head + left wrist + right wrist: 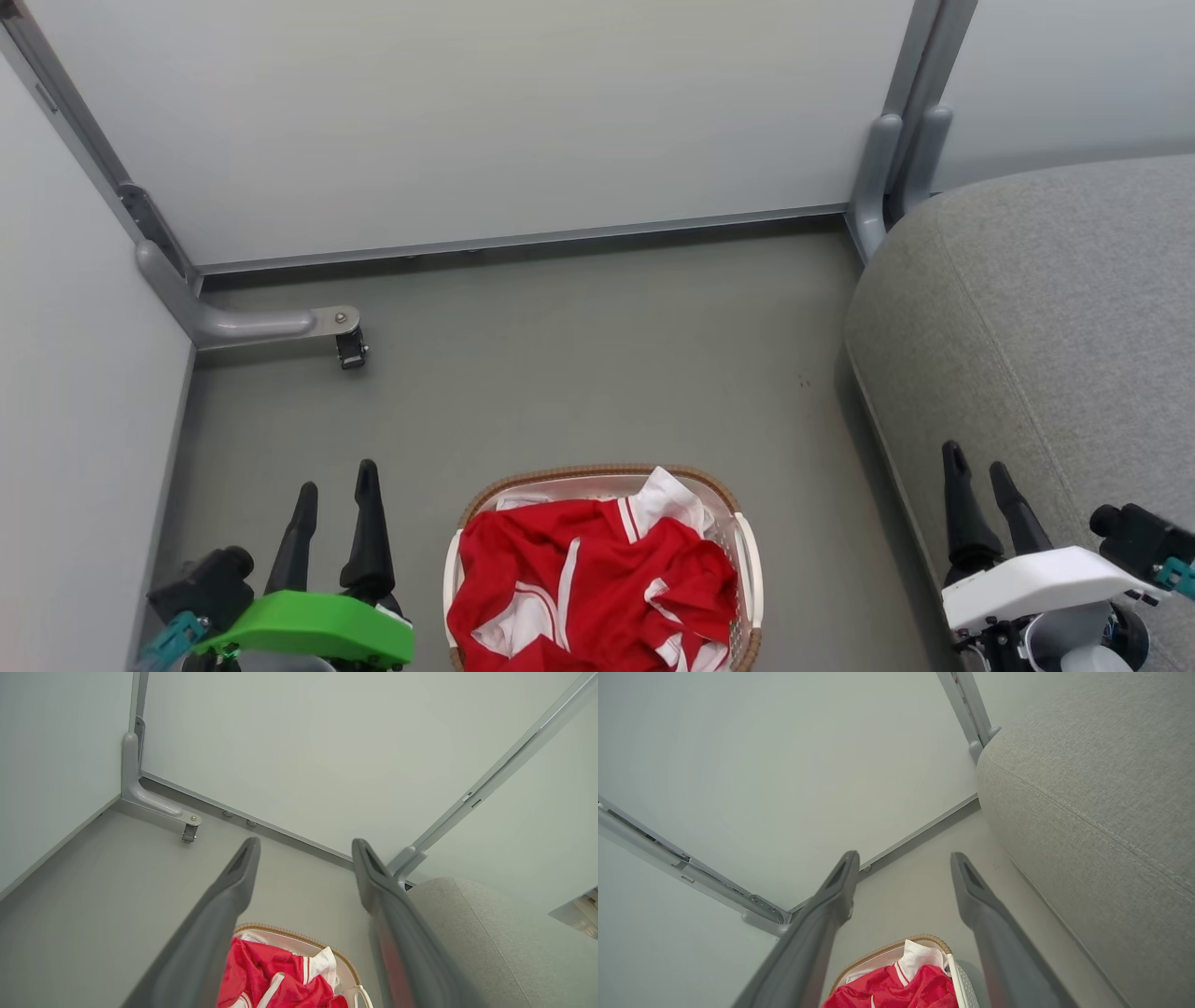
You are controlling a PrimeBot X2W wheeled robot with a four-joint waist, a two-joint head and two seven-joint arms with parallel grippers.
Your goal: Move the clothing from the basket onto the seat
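One basket (597,470), near edge cut off, sits on the floor (579,355) holding bunched red clothing (579,569), garment count unclear. One grey seat (1055,308), right. Left gripper (337,476) and right gripper (976,457) gape wide.

The clothing (597,579), at 6 o'clock in the head view, is bright red with white stripes and white trim. The basket (750,569) is white and dotted with small holes, under a brown woven rim. The seat (1046,327), at 3 o'clock, is grey woven fabric crossed by paler seam lines. The floor (579,373) is a dull grey-green. The panels (467,121) at 12 o'clock are pale grey-white, in a silver-grey frame (233,325) with a black caster (352,351). The left gripper (337,476), at 7 o'clock, has black fingers (369,532), a bright green cover and a teal part. The right gripper (975,457), at 5 o'clock, has black fingers, a white cover and a teal part.
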